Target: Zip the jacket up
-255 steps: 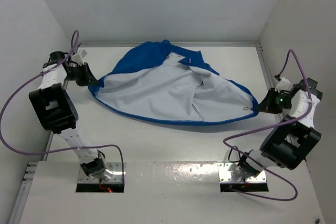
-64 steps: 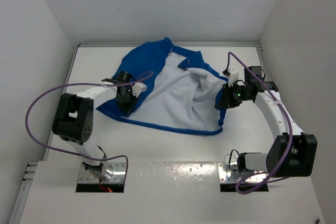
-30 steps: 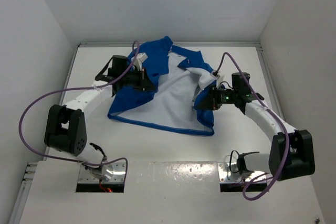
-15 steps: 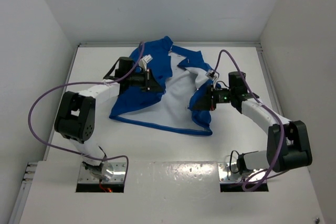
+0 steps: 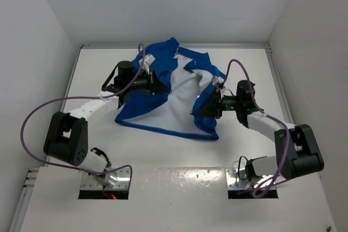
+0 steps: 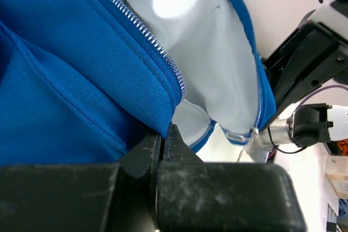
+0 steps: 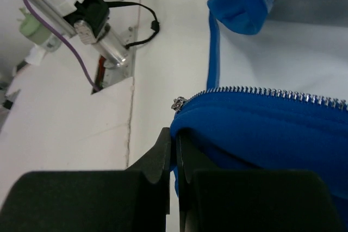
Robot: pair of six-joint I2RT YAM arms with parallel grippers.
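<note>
jacket [image 5: 179,99] flat on table [image 5: 244,69], hem near, collar far, lining bare between front panels | right gripper [image 5: 201,107] pinched tight on right panel edge, zipper end [image 7: 178,103] just beside its tips | left gripper [image 5: 157,86] farther back, clamped on left panel by zipper teeth [image 6: 157,47] | judged: zipper axis runs near-to-far, edges apart across the gap — right arm nearer the starting end

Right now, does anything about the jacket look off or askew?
The jacket lies open and rumpled, white lining up. The left gripper and right gripper each pinch a front edge, but the two zipper halves sit apart, lining showing between them; nothing looks torn.
</note>
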